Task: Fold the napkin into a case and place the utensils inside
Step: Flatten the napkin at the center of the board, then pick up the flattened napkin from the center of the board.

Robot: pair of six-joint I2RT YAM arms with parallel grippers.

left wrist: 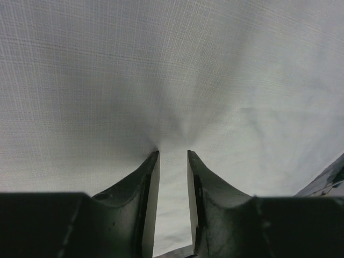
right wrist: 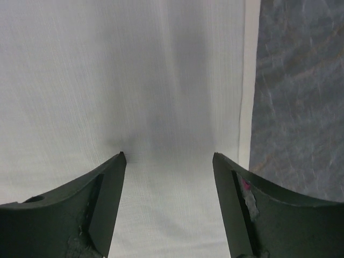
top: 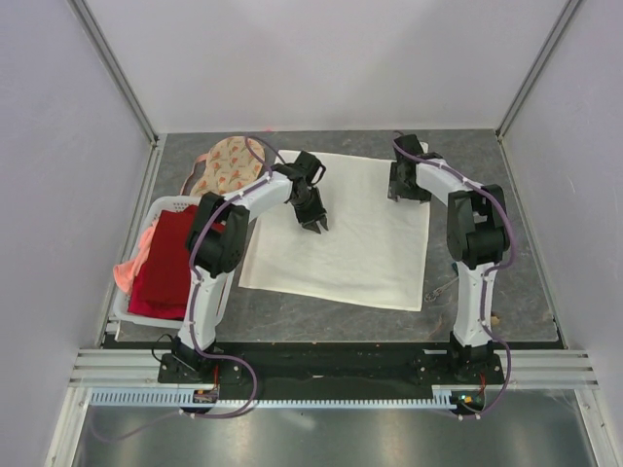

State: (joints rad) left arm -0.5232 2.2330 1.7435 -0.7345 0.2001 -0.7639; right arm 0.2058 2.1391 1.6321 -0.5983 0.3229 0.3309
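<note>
Top external view shows the napkin (top: 360, 243) spread flat on the table (top: 487, 165), not yet a case: the left gripper (top: 319, 226), jaws narrowly apart, touches its middle, the right gripper (top: 404, 195) gapes near its far right corner, so all folding and loading the utensils (top: 440, 286) seems left.

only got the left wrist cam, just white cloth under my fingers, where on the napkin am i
Observer: Your left gripper is over the left-centre of the plain cream-white square cloth napkin, which lies spread flat and unfolded.
Operator: where's the other arm
Observer: The right gripper is near the napkin's far right corner, jaws wide open.
Operator: and the cutlery
Observer: A slim silver-coloured metal utensil lies on the grey stone-look table, just off the napkin's near right corner. It is too small to tell which piece.
</note>
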